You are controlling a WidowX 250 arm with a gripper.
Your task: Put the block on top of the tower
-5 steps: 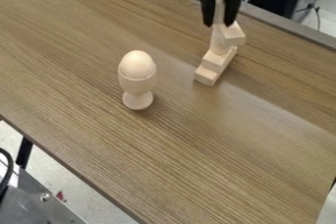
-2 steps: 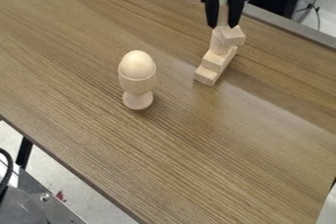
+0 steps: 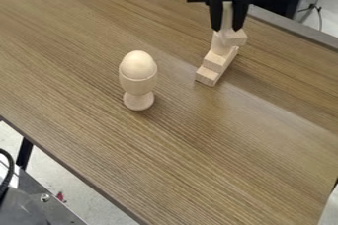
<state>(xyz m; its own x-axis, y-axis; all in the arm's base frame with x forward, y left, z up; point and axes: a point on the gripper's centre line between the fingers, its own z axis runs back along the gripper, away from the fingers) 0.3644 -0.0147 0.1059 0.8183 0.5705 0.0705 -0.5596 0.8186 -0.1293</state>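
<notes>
The hand (image 3: 228,27) is clamped on the upright wooden block (image 3: 227,15), its long axis near vertical. The tower (image 3: 215,61) has its top right beneath; whether the 2 touch, I cannot tell. Likely next: ease straight down, then release.

**Pale wood on brown grain**

I have a brown, wood-grained surface (image 3: 218,160) before me. The stepped tower (image 3: 210,75) of pale blocks stands near its upper-right edge. An upright wooden cup (image 3: 138,87), a rounded egg (image 3: 138,64) in its top, stands well apart from it, farther from that edge.
</notes>
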